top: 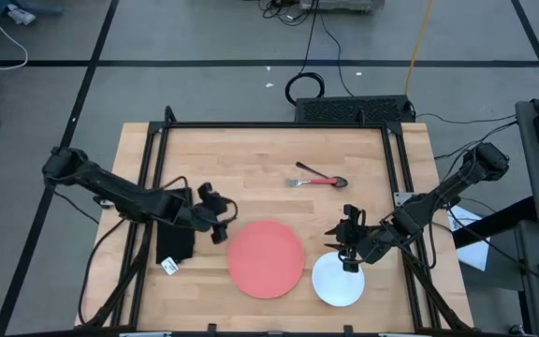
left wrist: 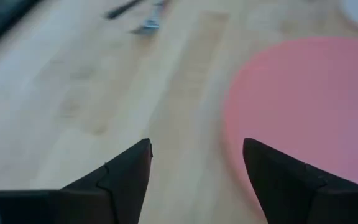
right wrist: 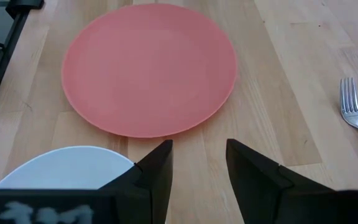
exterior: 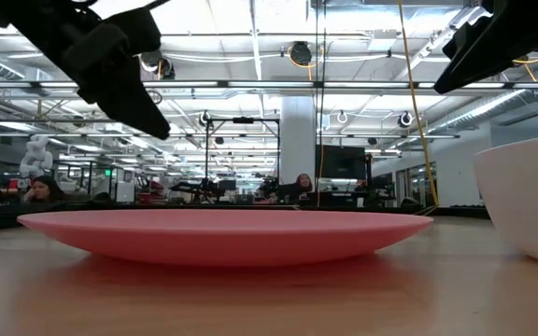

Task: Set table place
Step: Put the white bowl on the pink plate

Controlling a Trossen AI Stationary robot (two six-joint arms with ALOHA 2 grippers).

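Centrally on the tabletop (top: pixel 251 159) lies the pink plate (top: pixel 266 258), white bowl (top: pixel 337 281) just beside it, fork (top: pixel 320 179) well beyond. Both end effectors flank the plate, left (top: pixel 219 225) and right (top: pixel 344 248), each parted and empty. Reaching for the fork, the right arm could clip the bowl.

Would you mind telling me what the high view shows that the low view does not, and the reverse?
Only the high view shows the fork and spoon lying toward the table's far edge, behind the plate, and both grippers whole: the left gripper, open, beside the plate's left edge, and the right gripper, open, over the bowl's far rim. Only the low view shows the room behind, with seated people at desks. Both show the pink plate and the white bowl to its right.
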